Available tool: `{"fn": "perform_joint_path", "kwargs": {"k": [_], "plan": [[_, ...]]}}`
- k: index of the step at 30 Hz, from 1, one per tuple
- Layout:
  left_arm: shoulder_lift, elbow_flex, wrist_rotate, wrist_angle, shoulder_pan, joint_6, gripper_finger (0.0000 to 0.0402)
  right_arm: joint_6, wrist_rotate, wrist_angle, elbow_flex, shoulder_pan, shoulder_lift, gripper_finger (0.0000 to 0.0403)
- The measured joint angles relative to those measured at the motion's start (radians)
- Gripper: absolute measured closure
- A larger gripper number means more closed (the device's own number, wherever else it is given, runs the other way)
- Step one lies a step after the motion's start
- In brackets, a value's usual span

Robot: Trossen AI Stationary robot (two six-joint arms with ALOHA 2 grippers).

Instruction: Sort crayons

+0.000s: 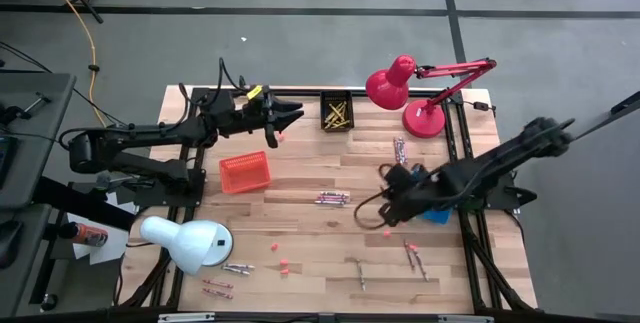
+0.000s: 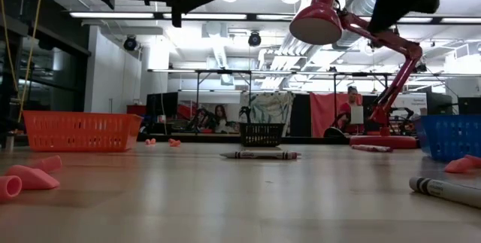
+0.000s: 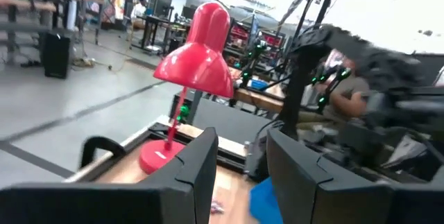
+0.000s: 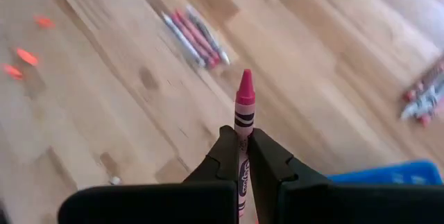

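Note:
My right gripper [image 4: 243, 156] is shut on a pink crayon [image 4: 243, 102], above the table's right middle [image 1: 378, 218]. A bunch of crayons [image 1: 333, 198] lies flat on the table to its left and also shows in the right wrist view [image 4: 198, 37]. More crayons lie at the far right [image 1: 399, 148], near right [image 1: 413, 255] and near left [image 1: 237, 267]. Yellow crayons fill a black basket [image 1: 336, 115]. My left gripper [image 1: 295, 115] is open and empty [image 3: 243, 175], high above the table between the orange basket [image 1: 245, 172] and the black basket. My right gripper pinches the pink crayon's wrapped shaft [image 4: 242, 135] between its two fingers. The fingers lie along the crayon, whose pointed tip [image 4: 245, 80] sticks out past the fingertips. The crayon is lifted clear of the table. Its back end is hidden between the fingers.
A blue basket [image 1: 437, 213] stands under my right arm. A red lamp [image 1: 410, 88] stands at the far right and a white lamp [image 1: 190, 243] at the near left. Small pink crumbs [image 1: 280, 255] lie near the front, with bare wood around them.

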Motion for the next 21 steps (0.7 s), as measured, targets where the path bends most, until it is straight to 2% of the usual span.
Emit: {"fn": "perform_joint_path", "kwargs": {"k": [4,8,11,16,21], "plan": [[0.0,0.0,-0.001,0.004,-0.025,-0.081,0.0291,-0.123,0.015,0.178,-0.16,-0.028,-0.163,0.0402],[0.0,0.0,-0.001,0.005,-0.074,-0.089,0.0291,-0.303,0.002,0.5,-0.342,-0.069,-0.316,0.0402],[0.0,0.0,-0.001,0.004,-0.118,-0.089,0.0291,-0.432,-0.057,0.775,-0.456,-0.144,-0.379,0.0402],[0.015,0.0,-0.017,-0.003,-0.189,-0.088,0.0291,-0.627,-0.209,1.094,-0.524,-0.308,-0.341,0.0403],[0.043,0.0,-0.083,0.003,-0.247,-0.058,0.0291,-0.785,-0.397,1.242,-0.474,-0.445,-0.215,0.0403]]}}
